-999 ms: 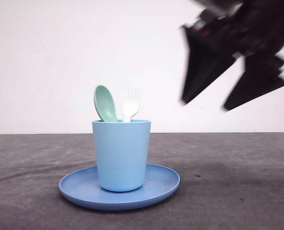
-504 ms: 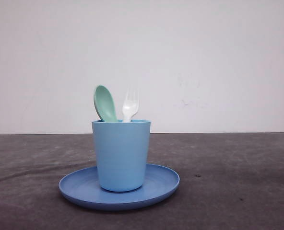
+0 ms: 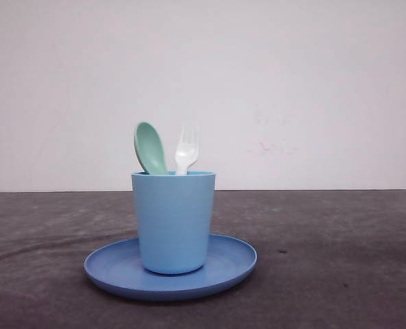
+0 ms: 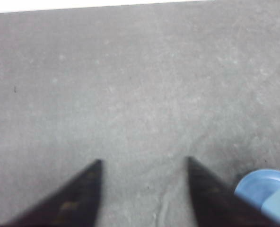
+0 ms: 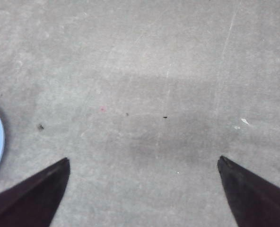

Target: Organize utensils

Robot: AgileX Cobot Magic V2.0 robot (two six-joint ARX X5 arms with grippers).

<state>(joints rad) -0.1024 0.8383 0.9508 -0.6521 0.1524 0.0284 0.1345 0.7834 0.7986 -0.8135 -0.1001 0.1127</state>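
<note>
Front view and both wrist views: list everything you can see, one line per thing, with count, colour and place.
mint-green plastic spoon: one, mint green, standing bowl-up in the cup, left of the fork
small white plastic fork: one, white, standing tines-up in the cup
light blue plastic cup: one, light blue, upright in the middle of the plate
round blue plate: one, blue, on the table, left of centre
grey table: one, dark grey, under everything
white wall: one, white, behind the table
left hand: one, black, open over bare table, plate's edge beside it
right hand: one, black, open wide over bare table
</note>
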